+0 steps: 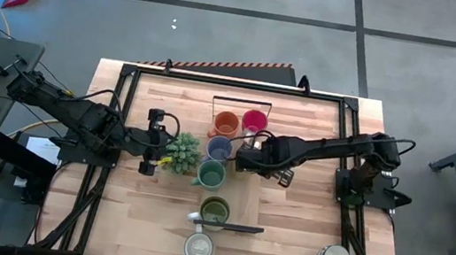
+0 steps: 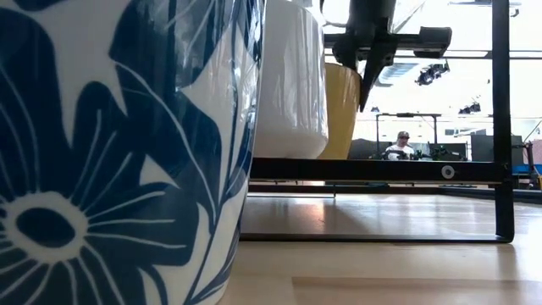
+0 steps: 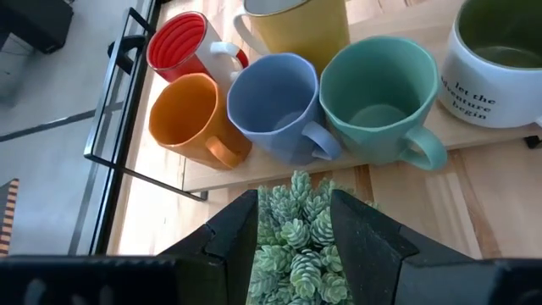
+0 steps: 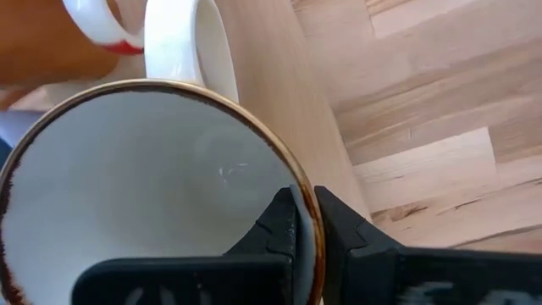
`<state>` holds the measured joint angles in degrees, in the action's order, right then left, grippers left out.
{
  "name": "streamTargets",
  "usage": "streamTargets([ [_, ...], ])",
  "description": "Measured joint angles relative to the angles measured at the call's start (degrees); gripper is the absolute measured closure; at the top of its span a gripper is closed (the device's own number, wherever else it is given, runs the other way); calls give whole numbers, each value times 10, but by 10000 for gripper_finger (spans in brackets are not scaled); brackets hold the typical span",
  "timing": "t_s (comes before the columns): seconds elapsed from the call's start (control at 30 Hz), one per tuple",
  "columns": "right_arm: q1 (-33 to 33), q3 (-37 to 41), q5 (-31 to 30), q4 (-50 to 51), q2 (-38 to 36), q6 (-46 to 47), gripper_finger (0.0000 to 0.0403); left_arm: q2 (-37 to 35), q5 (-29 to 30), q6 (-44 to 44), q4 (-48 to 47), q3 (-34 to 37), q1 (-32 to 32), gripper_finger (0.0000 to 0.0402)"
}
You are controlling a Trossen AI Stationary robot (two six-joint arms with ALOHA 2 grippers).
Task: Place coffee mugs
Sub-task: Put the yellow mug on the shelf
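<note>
Yellow mug rim pinched by right end effector — base hidden; left end effector hovers above plant.

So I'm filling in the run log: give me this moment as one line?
left gripper: above plant | right gripper: shut on yellow mug rim | orange mug, blue mug, teal mug: standing together

A white mug reads "let the adventure begin", partly cut off.
</note>
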<state>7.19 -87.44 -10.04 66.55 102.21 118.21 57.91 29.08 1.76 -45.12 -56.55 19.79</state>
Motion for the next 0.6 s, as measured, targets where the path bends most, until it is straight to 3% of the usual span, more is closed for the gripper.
streamTargets([
  [0.4,-15,0,15,15,0,28,403,0,0,0,0,0,0,263],
  [0.6,-15,-33,24,105,1,25,403,0,0,0,0,0,0,263],
])
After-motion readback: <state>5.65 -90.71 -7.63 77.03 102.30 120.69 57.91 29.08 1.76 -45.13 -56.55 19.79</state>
